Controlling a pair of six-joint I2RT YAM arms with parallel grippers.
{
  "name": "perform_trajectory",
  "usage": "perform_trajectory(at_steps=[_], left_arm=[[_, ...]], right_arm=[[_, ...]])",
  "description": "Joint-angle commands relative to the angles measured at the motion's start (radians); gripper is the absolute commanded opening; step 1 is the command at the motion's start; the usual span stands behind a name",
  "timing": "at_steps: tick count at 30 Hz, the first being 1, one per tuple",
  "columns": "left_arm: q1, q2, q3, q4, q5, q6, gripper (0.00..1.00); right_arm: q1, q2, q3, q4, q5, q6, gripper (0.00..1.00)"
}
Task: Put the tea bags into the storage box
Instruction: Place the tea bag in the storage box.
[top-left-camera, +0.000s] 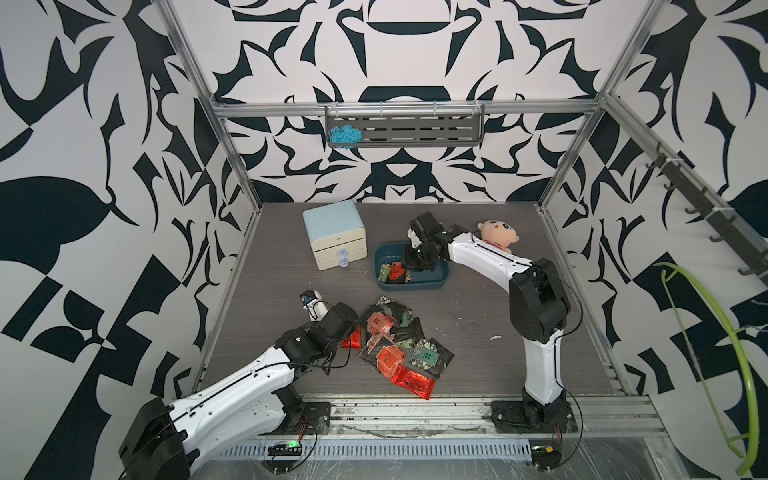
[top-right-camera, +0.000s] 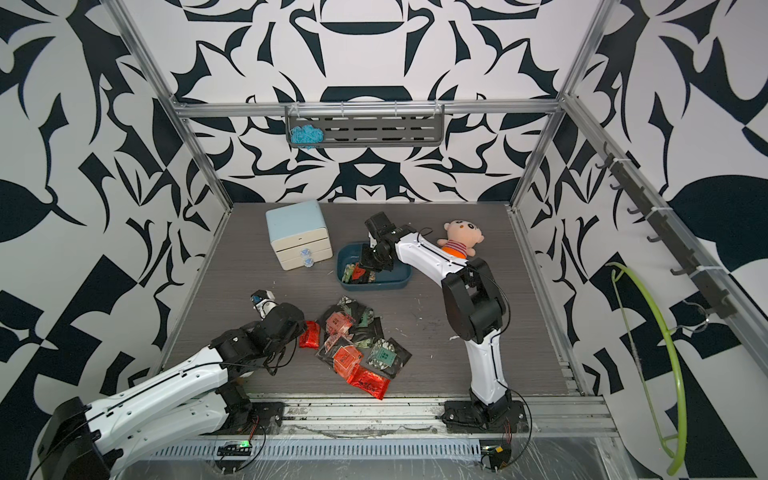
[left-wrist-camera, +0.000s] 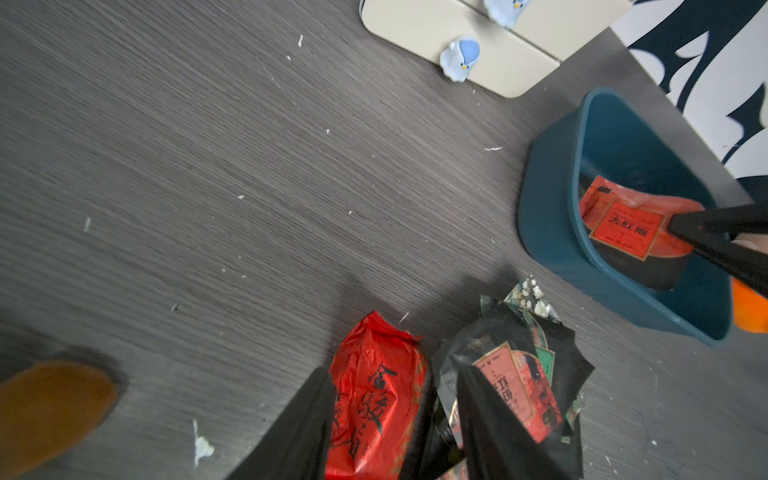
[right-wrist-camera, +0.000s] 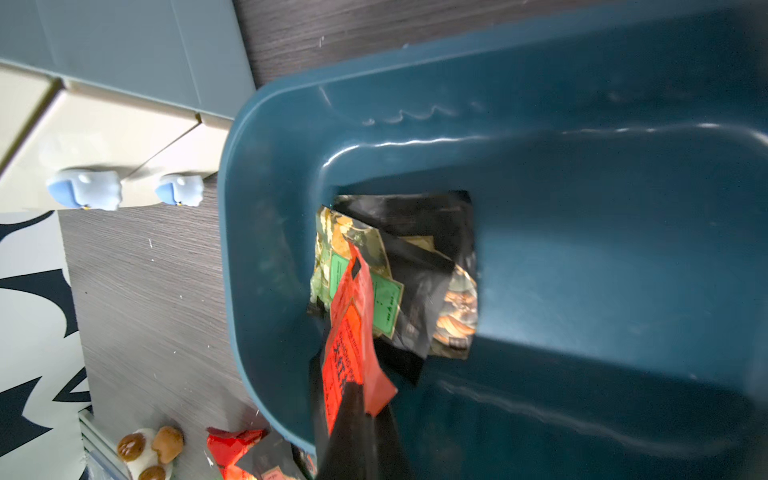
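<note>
— What's the surface?
— A dark grey wood-grain table, flecked with white specks.
— And on it?
— A drawer cabinet at the back, the teal storage box just beside it, a plush doll near the box, and tea bags heaped toward the front.

I work inside a robot test cell, a lab rig rather than anyone's home. Aluminium frame posts box in my grey wood-grain tabletop, and printed black-and-white panels serve as walls. My left arm and right arm are bolted to a metal rail at the front, with a bare circuit board and loose wiring below it.
</note>
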Motion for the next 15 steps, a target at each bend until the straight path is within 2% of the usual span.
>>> perform_trajectory(at_steps=[1, 12, 15], left_arm=[[0.005, 0.029, 0.019, 0.011, 0.022, 0.021, 0.53], [0.004, 0.061, 0.032, 0.040, 0.044, 0.020, 0.53], [0.004, 0.062, 0.035, 0.054, 0.053, 0.019, 0.53]], right_arm=[[0.004, 0.015, 0.070, -0.012, 0.025, -0.017, 0.00], [-0.024, 0.093, 0.159, -0.048, 0.058, -0.072, 0.00], [-0.026, 0.098, 0.175, -0.084, 0.077, -0.088, 0.09]])
